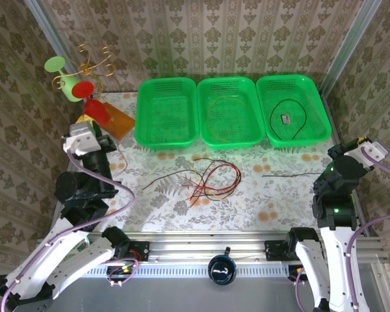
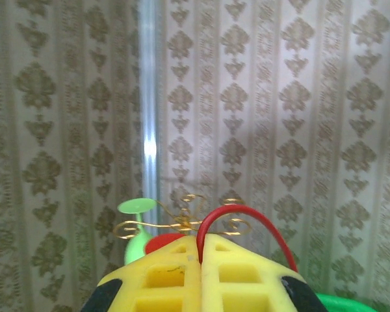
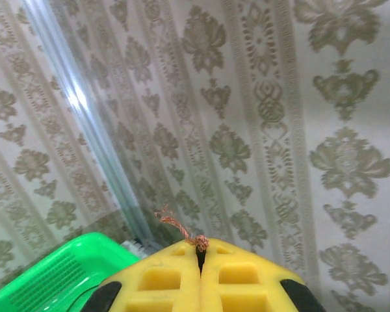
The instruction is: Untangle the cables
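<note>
Left gripper [image 2: 201, 242]: fingers pressed together, pinched a red cable [image 2: 247, 214] arching over its right finger.
Right gripper [image 3: 200, 252]: closed, frayed brown strand [image 3: 179, 227] poked from the seam.
Cable tangle [image 1: 208, 179]: red, brown and black, mid table [image 1: 149, 208], near the baskets.
Middle basket [image 1: 231, 143]: held yellow cable [image 1: 227, 107].
Right basket [image 1: 299, 142]: held black cable [image 1: 292, 120].
Loose black strand [image 1: 289, 174]: on the table, right of the tangle.

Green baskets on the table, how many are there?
3, in a row along the far edge: the left basket empty, the middle basket holding a yellow cable, the right basket a black cable.
</note>
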